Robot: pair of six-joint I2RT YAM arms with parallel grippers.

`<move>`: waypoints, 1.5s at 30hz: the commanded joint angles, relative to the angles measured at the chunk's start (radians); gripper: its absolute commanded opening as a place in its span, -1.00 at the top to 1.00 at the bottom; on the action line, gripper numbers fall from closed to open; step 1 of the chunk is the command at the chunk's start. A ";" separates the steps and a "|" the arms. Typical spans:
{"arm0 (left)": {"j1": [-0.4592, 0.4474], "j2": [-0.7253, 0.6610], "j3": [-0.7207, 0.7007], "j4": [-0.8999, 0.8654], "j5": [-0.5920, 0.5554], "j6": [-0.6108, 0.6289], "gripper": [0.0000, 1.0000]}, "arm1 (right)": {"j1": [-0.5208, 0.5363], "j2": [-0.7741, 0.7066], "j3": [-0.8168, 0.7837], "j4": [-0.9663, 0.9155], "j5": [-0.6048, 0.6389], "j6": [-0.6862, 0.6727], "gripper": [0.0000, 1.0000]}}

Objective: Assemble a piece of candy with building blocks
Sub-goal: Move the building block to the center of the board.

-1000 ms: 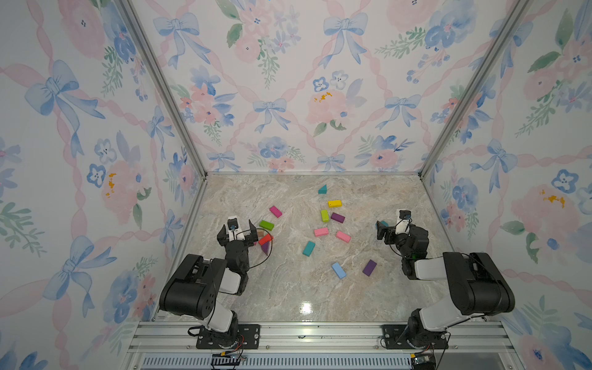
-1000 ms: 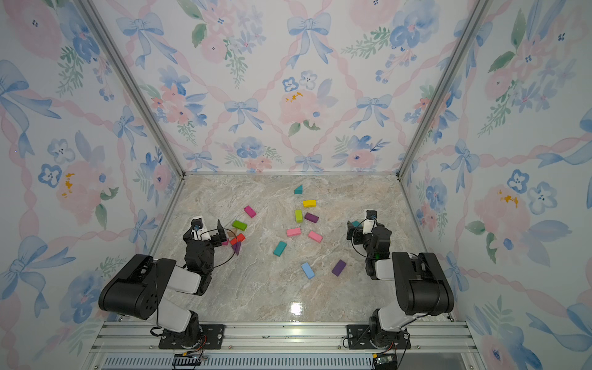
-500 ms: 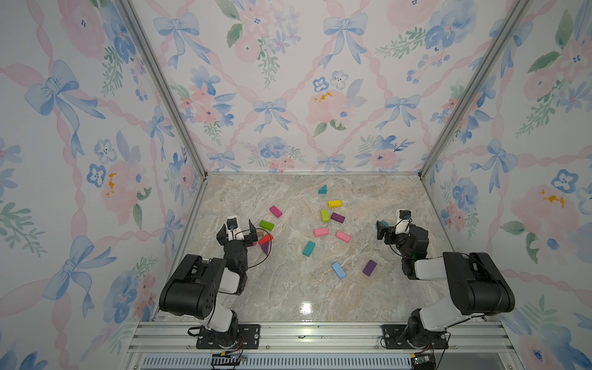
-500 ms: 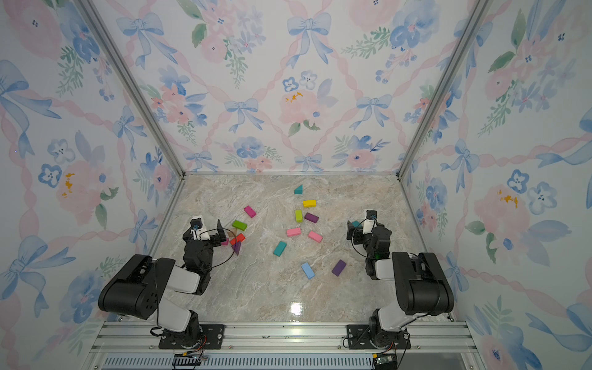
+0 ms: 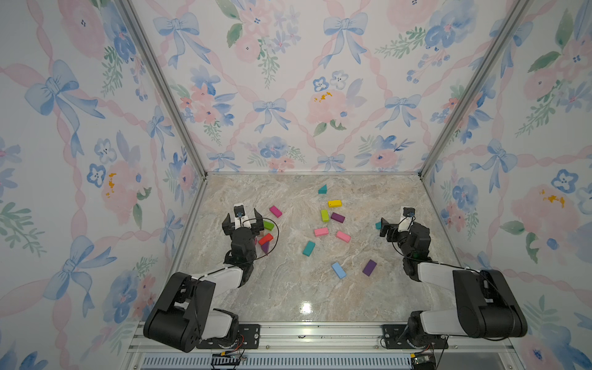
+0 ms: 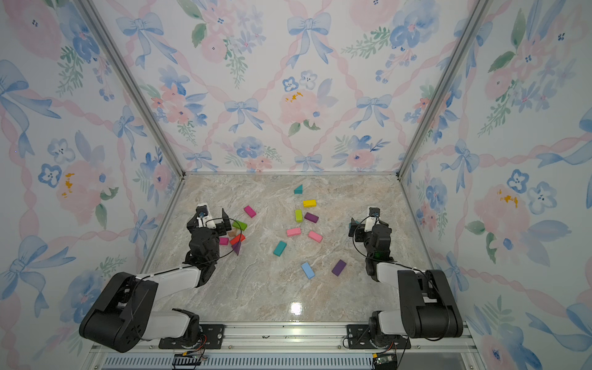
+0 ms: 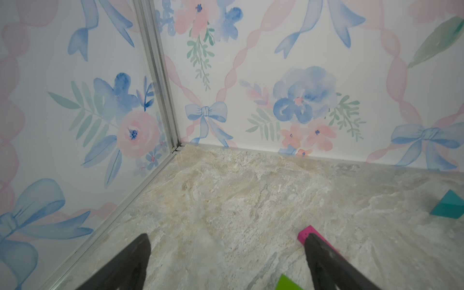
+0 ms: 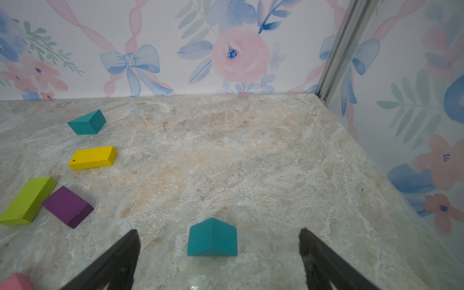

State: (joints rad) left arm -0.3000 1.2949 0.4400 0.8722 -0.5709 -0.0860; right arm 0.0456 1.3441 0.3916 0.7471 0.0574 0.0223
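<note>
While both grippers hang open and empty, the blocks [image 5: 321,232] lie loose on the table [image 5: 288,294].
In both top views the left gripper [image 5: 242,218] sits at middle left by a red block [image 5: 266,238], the right gripper [image 5: 388,226] at middle right by a teal wedge [image 5: 378,225]. Left wrist view: spread jaws, a green block low in the view between them. Right wrist view: the teal wedge sits between the spread jaws, untouched. Its sloped sides could make it slip or tip if the jaws squeeze off-centre.
</note>
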 commanded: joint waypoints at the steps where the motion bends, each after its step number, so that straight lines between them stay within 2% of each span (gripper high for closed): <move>1: -0.009 -0.087 0.204 -0.509 0.030 -0.105 -0.96 | 0.041 -0.107 0.130 -0.378 0.081 0.041 -0.98; 5: 0.000 -0.011 0.499 -0.932 0.257 -0.144 -0.96 | 0.096 -0.130 0.322 -0.759 0.047 0.084 -0.98; 9: 0.031 0.118 0.650 -1.088 0.497 -0.147 -0.96 | 0.197 -0.108 0.446 -0.945 0.016 0.067 -0.98; 11: 0.046 0.201 0.701 -1.125 0.543 -0.151 -0.96 | 0.243 -0.094 0.486 -0.983 -0.042 0.095 -0.98; 15: 0.060 0.341 0.764 -1.178 0.529 -0.136 -0.96 | 0.366 -0.041 0.559 -1.042 -0.056 0.125 -0.98; 19: 0.067 0.433 0.788 -1.227 0.486 -0.104 -0.96 | 0.426 0.018 0.590 -1.048 -0.084 0.139 -0.98; 29: 0.099 0.565 0.820 -1.262 0.515 -0.036 -0.96 | 0.441 0.093 0.622 -1.032 -0.207 0.092 -0.98; 37: 0.093 0.633 0.849 -1.294 0.513 -0.015 -0.69 | 0.440 0.093 0.645 -1.061 -0.226 0.050 -0.98; 43: 0.080 0.672 0.844 -1.296 0.511 -0.004 -0.65 | 0.434 0.087 0.640 -1.074 -0.214 0.037 -0.98; 45: 0.072 0.691 0.850 -1.300 0.493 -0.003 -0.56 | 0.421 0.078 0.627 -1.074 -0.206 0.042 -0.98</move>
State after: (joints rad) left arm -0.2138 1.9434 1.2766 -0.3950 -0.0677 -0.1062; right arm 0.4774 1.4292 1.0149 -0.2916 -0.1532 0.0769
